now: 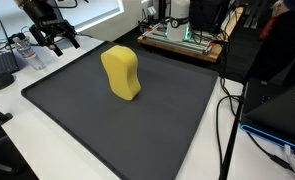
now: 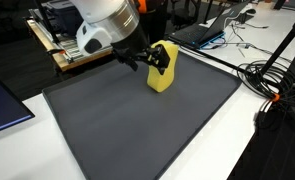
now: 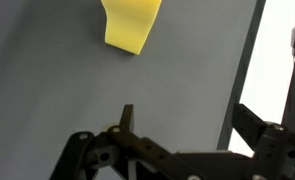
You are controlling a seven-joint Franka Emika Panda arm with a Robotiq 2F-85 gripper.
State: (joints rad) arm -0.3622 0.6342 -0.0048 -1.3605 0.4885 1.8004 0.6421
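Observation:
A yellow, waisted sponge-like block [image 1: 121,72] stands upright on a dark grey mat [image 1: 107,135]. It also shows in an exterior view [image 2: 167,80] and at the top of the wrist view [image 3: 130,22]. My gripper [image 1: 55,44] hovers over the mat, some way from the block. In an exterior view the gripper [image 2: 147,62] overlaps the block. In the wrist view the gripper [image 3: 187,125] has its two fingers wide apart, with only mat [image 3: 67,80] and the mat's edge between them. It is open and holds nothing.
A wooden board with electronics [image 1: 182,40] lies beyond the mat. Black cables [image 1: 227,110] run along the mat's side on the white table, and more cables [image 2: 272,75] lie nearby. A dark flat device [image 2: 2,105] lies next to the mat.

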